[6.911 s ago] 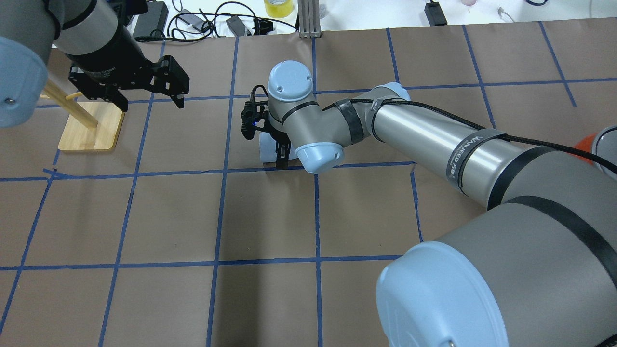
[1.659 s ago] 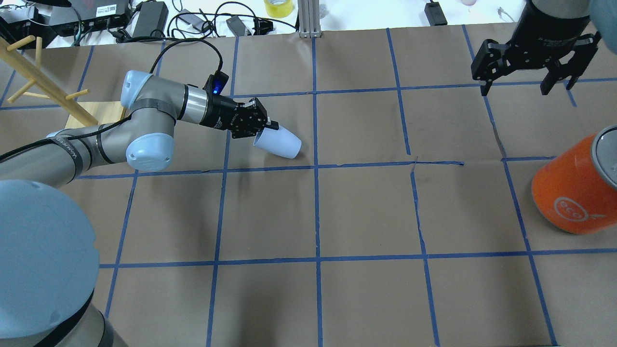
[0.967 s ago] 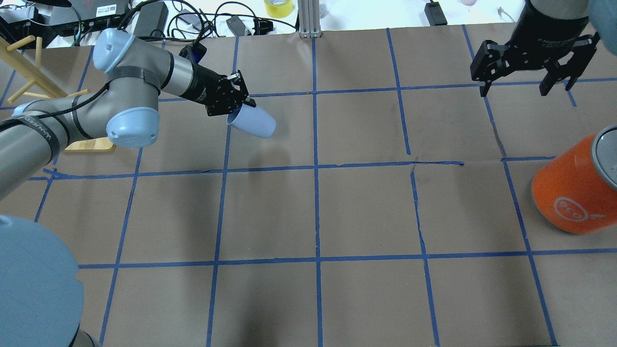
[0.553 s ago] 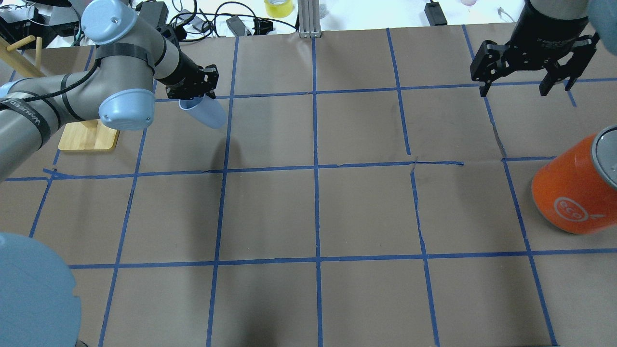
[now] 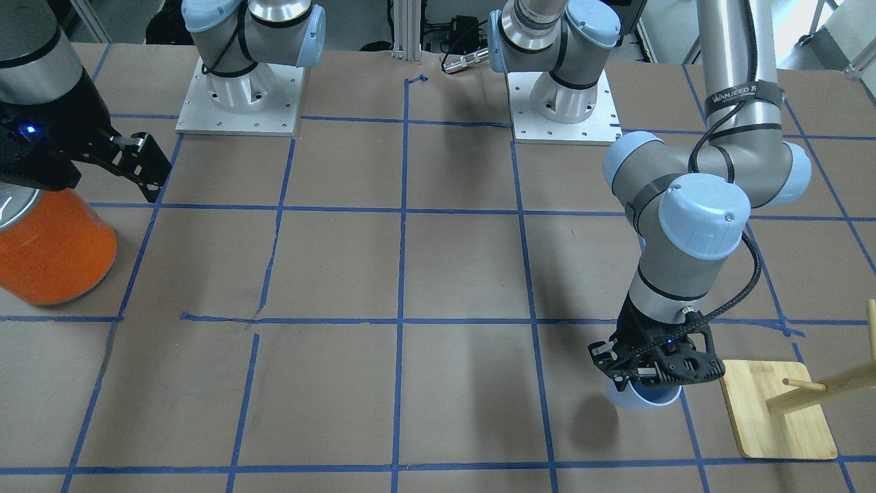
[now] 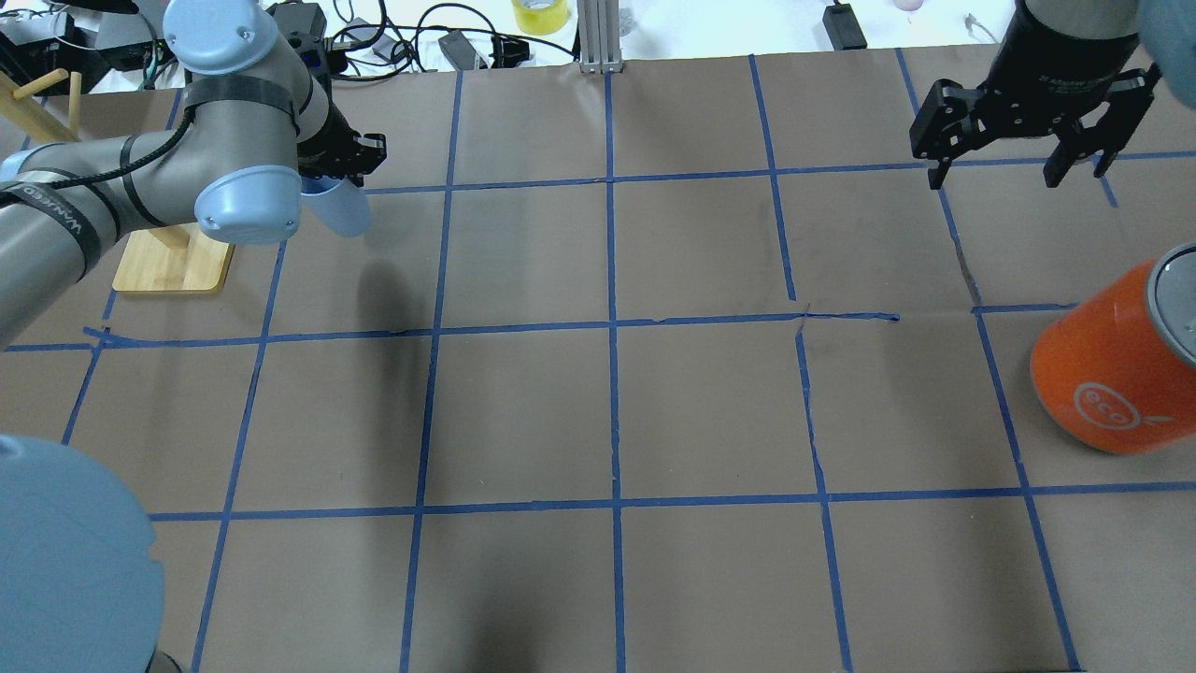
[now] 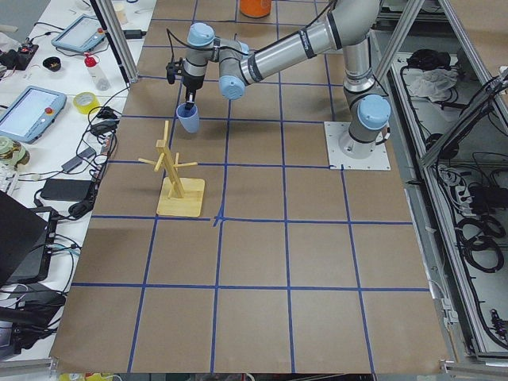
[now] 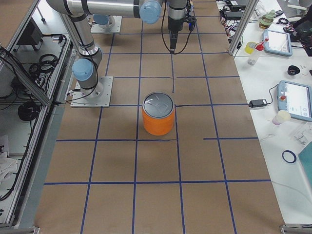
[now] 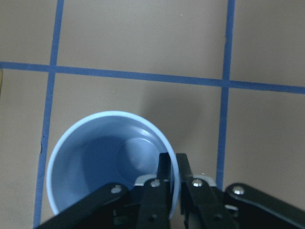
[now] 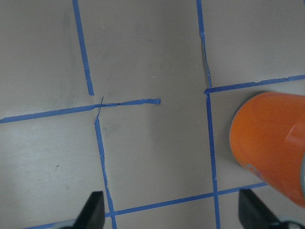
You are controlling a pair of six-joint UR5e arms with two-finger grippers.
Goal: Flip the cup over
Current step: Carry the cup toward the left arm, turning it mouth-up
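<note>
Left hand clamped on cup rim, mouth up — right hand spread wide, well apart.

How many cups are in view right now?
1. The pale blue cup, mouth up, is pinched at its rim by the left gripper, near the wooden rack. The orange canister is no cup; none seems hidden.

Two grey arms capped in pale blue.
The left arm and right arm have silver tubes, grey joints and round pale-blue caps with small screws; black bands, one lettered white, strap a braided black cable to the left arm. Left gripper and right gripper are black.
</note>
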